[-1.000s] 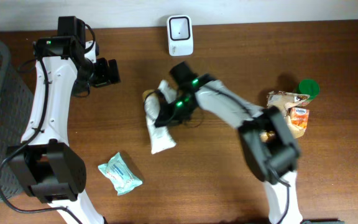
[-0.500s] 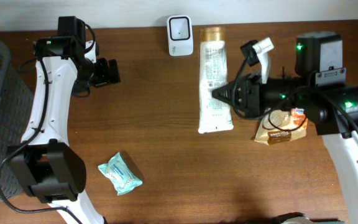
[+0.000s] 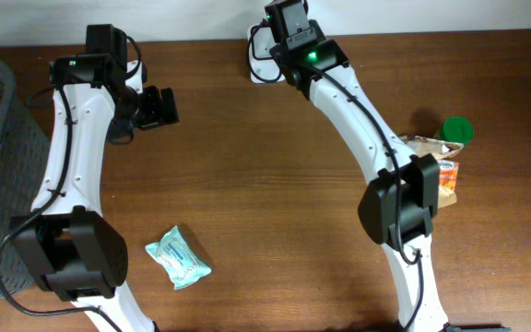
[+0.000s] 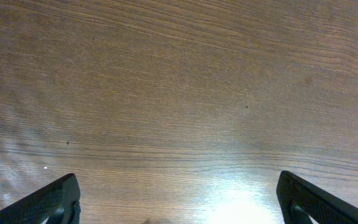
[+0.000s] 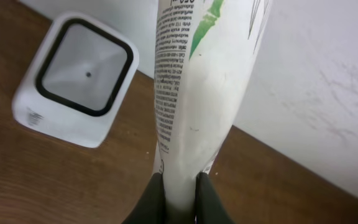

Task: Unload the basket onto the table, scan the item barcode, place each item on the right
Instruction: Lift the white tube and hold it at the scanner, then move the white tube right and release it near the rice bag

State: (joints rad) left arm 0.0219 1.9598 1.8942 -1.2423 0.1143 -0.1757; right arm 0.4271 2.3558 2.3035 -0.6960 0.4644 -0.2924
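Overhead: right arm [image 3: 348,101] is stretched to barcode scanner [image 3: 255,63] at far table edge; tube is hidden under wrist. Left gripper [image 3: 159,106] is kept well apart.

Left wrist: fingers [image 4: 48,202] are seen spread wide, nothing held; only bare table [image 4: 179,93] is shown.

Right wrist: right gripper [image 5: 178,190] is pinched on middle of white tube [image 5: 197,93], just beside scanner window. Tube is judged light, soft, a bit slippery; body is dented where it is pinched.

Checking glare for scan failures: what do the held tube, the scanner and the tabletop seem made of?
Tube: probably soft plastic, white with a slight sheen and printed text; it narrows where it is pinched. Scanner: hard white plastic, matte, with a dark-rimmed window. Tabletop: wood or wood-look laminate, brown grain with a glare patch.
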